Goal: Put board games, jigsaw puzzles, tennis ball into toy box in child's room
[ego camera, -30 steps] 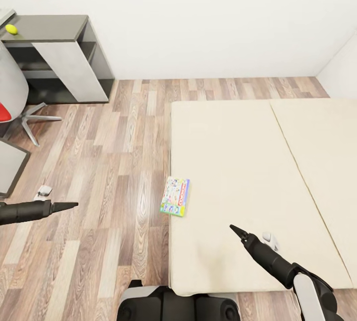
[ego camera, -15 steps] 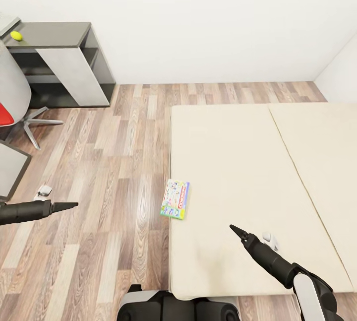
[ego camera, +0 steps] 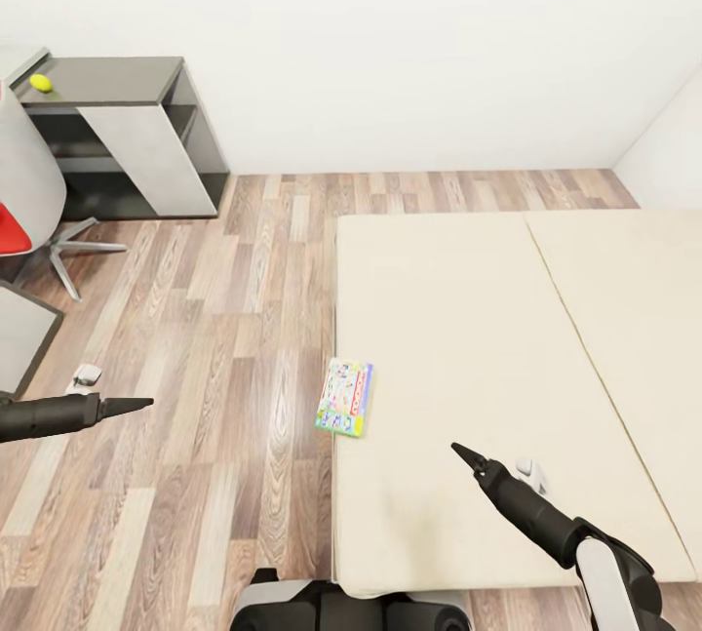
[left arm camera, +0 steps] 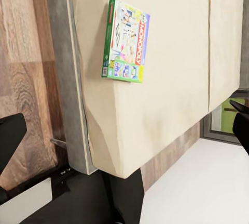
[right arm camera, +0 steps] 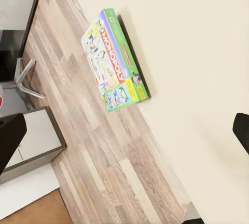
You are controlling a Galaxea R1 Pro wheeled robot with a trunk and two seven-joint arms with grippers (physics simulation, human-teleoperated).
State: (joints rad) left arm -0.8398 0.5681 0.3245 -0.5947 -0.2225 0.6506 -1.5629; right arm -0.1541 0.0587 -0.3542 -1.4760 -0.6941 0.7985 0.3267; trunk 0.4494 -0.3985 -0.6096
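One board game (ego camera: 345,398), a green-edged box with a cartoon cover, lies flat on the bed (ego camera: 458,299) and overhangs its left edge. It also shows in both wrist views (left arm camera: 126,41) (right arm camera: 115,60). The tennis ball (ego camera: 40,82) rests on the table's dark grey section (ego camera: 112,77) at the far left. My left gripper (ego camera: 139,405) hovers over the wood floor, left of the box. Over the mattress, right of the box and nearer me, is my right gripper (ego camera: 461,453). Both are open and hold nothing. The toy box and jigsaw puzzles are out of view.
A swivel chair (ego camera: 24,192) with a red seat stands in front of the table. A grey panel's corner (ego camera: 21,334) juts in at the left edge. Wood-plank floor (ego camera: 244,299) runs between table and bed, with white walls behind.
The whole picture has shifted: table, floor and bed sit slightly lower in view, so the camera moved. Both arms keep the same pose and the board game lies where it was.
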